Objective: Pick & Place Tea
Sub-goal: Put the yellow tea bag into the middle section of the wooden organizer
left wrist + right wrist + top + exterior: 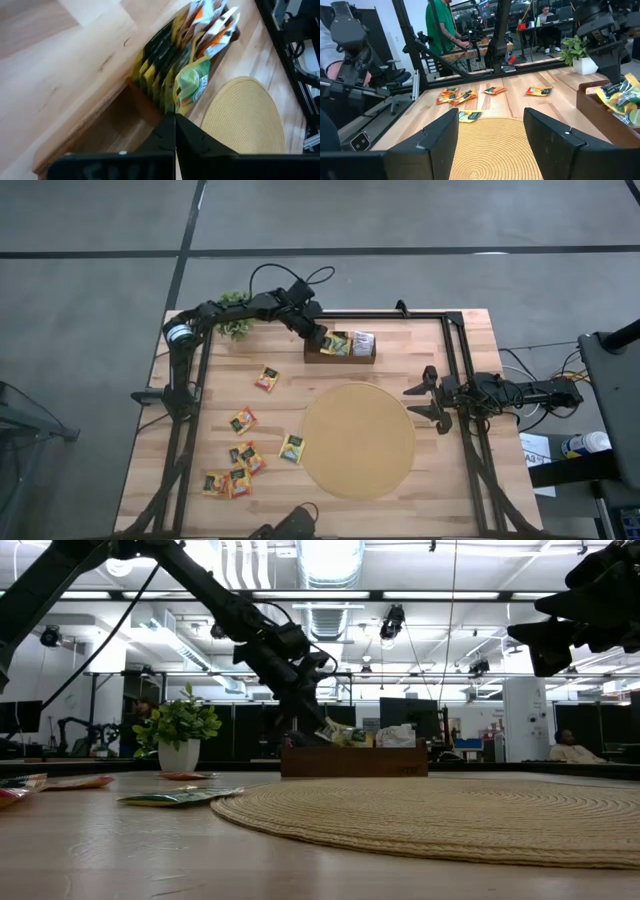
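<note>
My left gripper (175,119) is over the brown wooden tray (340,358) at the table's far side and is shut on a yellow-green tea sachet (192,82). More yellow-green sachets (155,60) stand on edge in the tray's middle slot, and white-and-orange ones (215,25) in the slot beyond. The slot nearest the gripper (115,132) looks bare. Several loose sachets (243,420) lie flat on the table's left half. My right gripper (425,402) waits open at the right edge, holding nothing. My left gripper pinches the yellow-green sachet's lower corner (176,109) between its two fingertips. The fingers slant down at it from the table's far left. The sachet (335,732) sticks out tilted above the tray's rim, against the other standing sachets. I cannot tell whether it is clear of them.
A large round woven mat (358,440) lies in the middle of the table, near the tray. A small potted plant (235,327) stands at the far left corner. Black frame rails (455,370) run along the table's right and far sides. People show in the room beyond.
</note>
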